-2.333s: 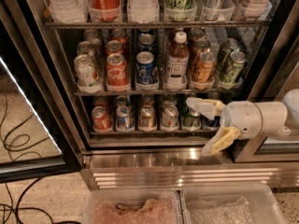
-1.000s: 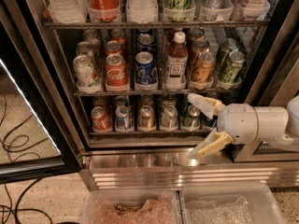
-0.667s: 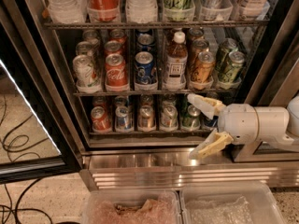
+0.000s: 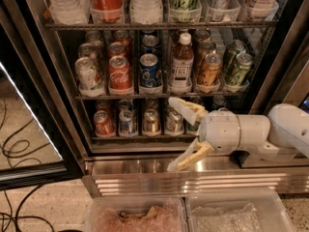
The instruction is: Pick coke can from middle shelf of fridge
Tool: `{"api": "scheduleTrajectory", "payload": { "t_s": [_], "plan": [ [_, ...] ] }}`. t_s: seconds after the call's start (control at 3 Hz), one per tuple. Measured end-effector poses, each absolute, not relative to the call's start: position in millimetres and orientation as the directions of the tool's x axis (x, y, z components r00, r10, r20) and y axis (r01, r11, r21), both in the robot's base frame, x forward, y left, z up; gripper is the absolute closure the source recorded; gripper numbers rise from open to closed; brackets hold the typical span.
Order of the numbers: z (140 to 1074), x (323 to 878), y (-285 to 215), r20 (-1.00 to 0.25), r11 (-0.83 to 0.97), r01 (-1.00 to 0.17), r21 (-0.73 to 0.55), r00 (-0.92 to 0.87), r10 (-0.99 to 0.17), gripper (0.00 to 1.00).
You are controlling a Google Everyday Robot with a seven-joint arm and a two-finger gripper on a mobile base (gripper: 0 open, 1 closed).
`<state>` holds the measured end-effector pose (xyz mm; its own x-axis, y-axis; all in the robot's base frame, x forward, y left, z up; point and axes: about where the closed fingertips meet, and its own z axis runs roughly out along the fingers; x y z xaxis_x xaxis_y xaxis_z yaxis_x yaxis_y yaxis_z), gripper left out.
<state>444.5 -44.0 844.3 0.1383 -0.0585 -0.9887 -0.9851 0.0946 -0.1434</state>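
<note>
Your end effector (image 4: 182, 135) hung spread apart and empty before the bottom rack (image 4: 126, 138) of the fridge (image 4: 145, 168), below and right of the coke can (image 4: 119, 74) on the middle shelf (image 4: 159, 96), so rising toward it you risked clipping the shelf edge or the neighbouring blue can (image 4: 150, 70).

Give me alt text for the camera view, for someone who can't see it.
A white robot arm's gripper, fingers spread open, hovers in front of the fridge's lowest rack. It is below and to the right of the red coke can. That can stands at the front of the middle shelf, near a blue can and a brown bottle.
</note>
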Motion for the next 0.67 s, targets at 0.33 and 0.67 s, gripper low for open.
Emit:
{"api": "scheduleTrajectory", "payload": {
  "t_s": [0.33, 0.67],
  "plan": [
    [843.8, 434.4, -16.0, -0.991, 0.045, -0.990, -0.132, 0.131, -0.032, 0.00],
    [843.8, 434.4, -15.6, -0.991, 0.045, -0.990, -0.132, 0.131, -0.032, 0.00]
  ]
}}
